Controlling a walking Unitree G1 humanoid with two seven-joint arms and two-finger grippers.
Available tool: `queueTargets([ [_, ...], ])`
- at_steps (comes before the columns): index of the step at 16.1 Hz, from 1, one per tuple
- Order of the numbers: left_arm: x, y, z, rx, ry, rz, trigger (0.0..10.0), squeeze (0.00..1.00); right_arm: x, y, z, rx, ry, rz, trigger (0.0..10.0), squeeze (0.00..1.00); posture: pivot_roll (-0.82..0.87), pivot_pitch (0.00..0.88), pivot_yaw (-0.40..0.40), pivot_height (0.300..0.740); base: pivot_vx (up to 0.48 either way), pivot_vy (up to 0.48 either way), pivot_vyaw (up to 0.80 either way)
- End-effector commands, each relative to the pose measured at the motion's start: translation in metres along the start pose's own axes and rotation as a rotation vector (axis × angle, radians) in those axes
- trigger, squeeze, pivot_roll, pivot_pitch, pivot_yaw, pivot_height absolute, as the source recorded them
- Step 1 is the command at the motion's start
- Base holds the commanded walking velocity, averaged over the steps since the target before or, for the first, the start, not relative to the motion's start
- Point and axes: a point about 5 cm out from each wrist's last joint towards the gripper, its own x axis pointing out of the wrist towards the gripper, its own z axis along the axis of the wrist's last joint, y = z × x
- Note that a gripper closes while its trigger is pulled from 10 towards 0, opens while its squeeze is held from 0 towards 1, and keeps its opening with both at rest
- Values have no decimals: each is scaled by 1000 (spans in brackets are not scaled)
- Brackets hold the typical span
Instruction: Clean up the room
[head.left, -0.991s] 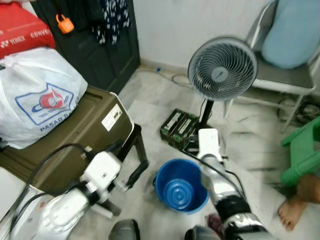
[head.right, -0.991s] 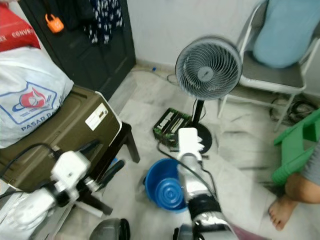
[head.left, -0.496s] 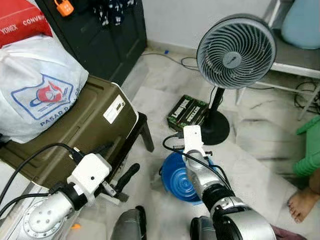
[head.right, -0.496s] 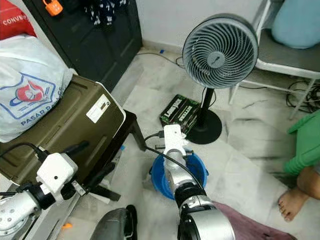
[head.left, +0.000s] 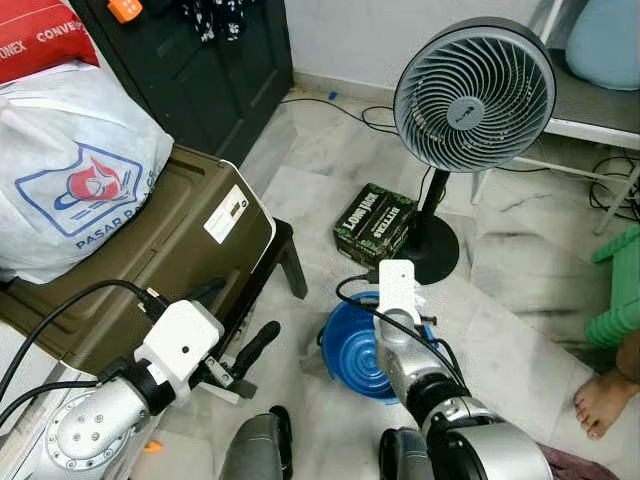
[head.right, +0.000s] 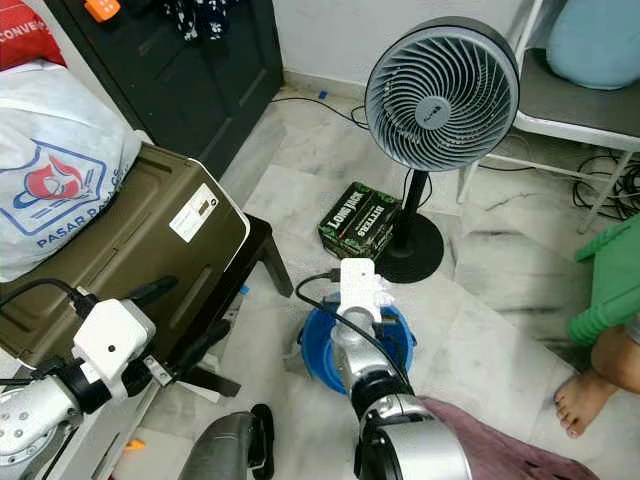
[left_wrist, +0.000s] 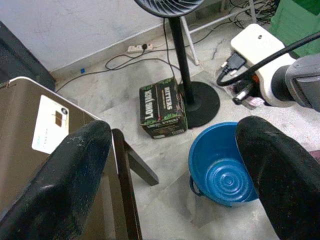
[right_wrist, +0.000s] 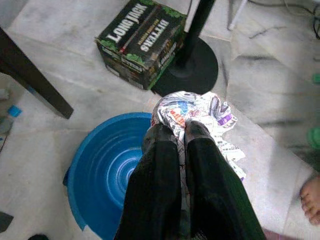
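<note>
Resting on the marble floor (head.left: 520, 300), a blue basin (head.left: 352, 352) is seen with nothing inside it but its ringed bottom. Above its far rim the right gripper (right_wrist: 181, 131) is held, its two black fingers (right_wrist: 160, 150) pressed nearly together on a crumpled wad of printed paper (right_wrist: 200, 112); the print is coloured, but no word of it can be read. The wad hangs over the basin's edge on the side toward the fan (head.left: 472, 95), not within the bowl.

Just beyond the basin, a dark green carton (head.left: 374, 222) is set against the fan's round black base (head.left: 432, 262); "LONG JACK" and "BITTERS" are printed on its top in pale letters. An olive case (head.left: 150, 255) is laid on a dark stool (head.left: 288, 262) at the robot's left, and a white label is stuck to its lid, its text too small to be made out. On the case a white plastic bag (head.left: 75, 170) is piled, marked with a blue and red emblem and the word "PASAR"; what it contains is hidden. Behind it a red bag (head.left: 40, 40) bears white lettering cut off by the frame.

The left gripper (left_wrist: 175, 165) is held high over the edge of the case, its jaws spread wide with nothing between them. A bare foot (head.left: 602, 402) of a person is seen at the right.
</note>
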Motion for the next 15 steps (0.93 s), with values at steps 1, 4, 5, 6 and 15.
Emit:
queueTargets([
  [1, -1, 0, -2, -4, 15, 2, 10000, 0, -4, 4, -7, 18, 12, -2, 10000, 0, 214, 244, 109, 740, 0, 0, 0],
  [4, 1, 2, -2, -2, 13, 2, 10000, 0, -6, 4, -15, 30, 20, 10, 10000, 624, 215, 241, 112, 740, 0, 0, 0],
  [5, 1, 2, -2, -3, 13, 4, 10000, 0, -6, 4, -14, 42, 17, 11, 10000, 1000, 215, 239, 114, 740, 0, 0, 0],
  [6, 1, 2, -2, -4, 14, 4, 10000, 0, -7, 4, -14, 50, 17, 9, 10000, 1000, 216, 240, 115, 740, 0, 0, 0],
  [15, 9, 5, -2, 2, 1, 1, 10000, 0, -6, 13, 14, 207, -75, 95, 10000, 1000, 201, 204, 119, 740, 0, 0, 0],
])
